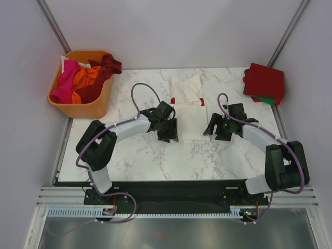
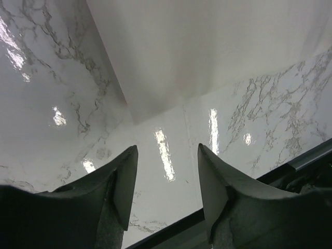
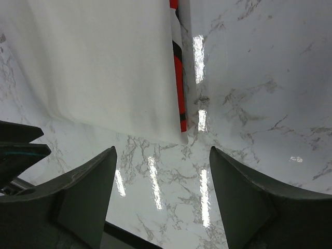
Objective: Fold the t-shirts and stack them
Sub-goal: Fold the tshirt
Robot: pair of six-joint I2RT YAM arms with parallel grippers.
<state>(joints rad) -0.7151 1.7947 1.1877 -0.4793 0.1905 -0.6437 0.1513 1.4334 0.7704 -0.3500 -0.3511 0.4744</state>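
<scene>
A cream-white t-shirt (image 1: 189, 109) lies partly folded in the middle of the marble table, a bit of red print showing at its left edge; it fills the top of the left wrist view (image 2: 197, 46) and of the right wrist view (image 3: 98, 62), where a red strip runs along its edge. My left gripper (image 1: 169, 133) is open and empty at the shirt's near left corner. My right gripper (image 1: 213, 132) is open and empty at its near right corner. A folded stack of red and green t-shirts (image 1: 264, 83) sits at the far right. More t-shirts (image 1: 83, 78), pink, orange and dark red, fill the basket.
An orange plastic basket (image 1: 85, 106) stands at the far left corner of the table (image 1: 155, 155). Grey walls enclose the table on three sides. The table's near edge shows as a dark strip in both wrist views.
</scene>
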